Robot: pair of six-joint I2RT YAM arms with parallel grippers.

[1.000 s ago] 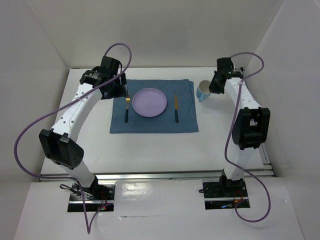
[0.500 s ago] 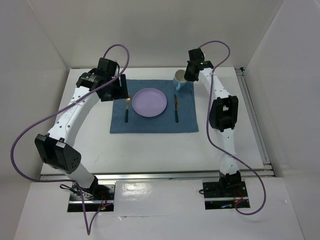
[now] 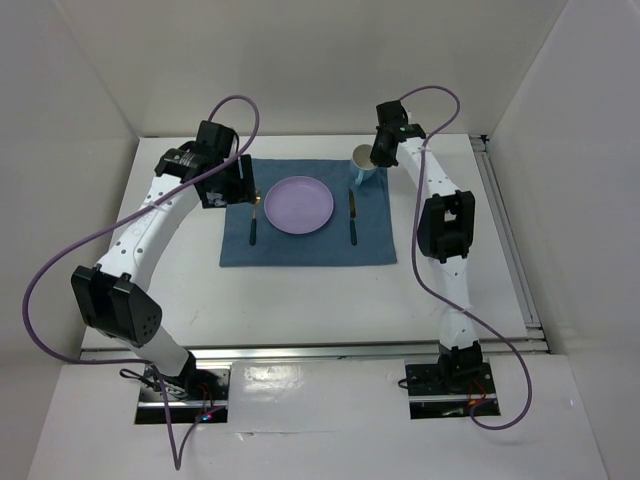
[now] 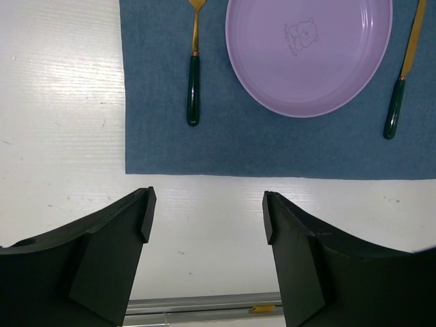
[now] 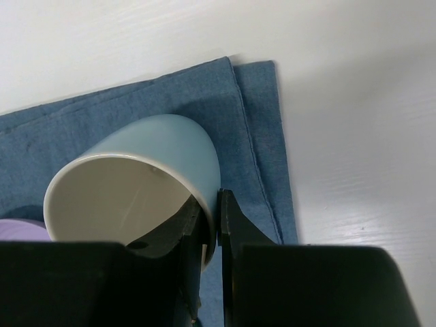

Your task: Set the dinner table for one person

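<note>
On the white dinner table (image 3: 300, 300) lies a blue placemat (image 3: 310, 250) with a lilac plate (image 3: 298, 205) in its middle, a gold fork with a green handle (image 3: 254, 226) to its left and a matching knife (image 3: 352, 222) to its right. My right gripper (image 3: 373, 160) is shut on the rim of a light blue cup (image 3: 364, 160), one finger inside and one outside, holding it on the placemat's far right corner (image 5: 255, 102). The cup (image 5: 143, 177) is upright. My left gripper (image 3: 232, 185) is open and empty, over the left side of the placemat.
Metal rails run along the table's near edge (image 3: 320, 350) and right edge (image 3: 510, 250). White walls enclose the table at the left, back and right. Purple cables loop from both arms.
My right arm carried the cup from the table right of the placemat leftward onto the placemat's far right corner. My left gripper barely moved.
</note>
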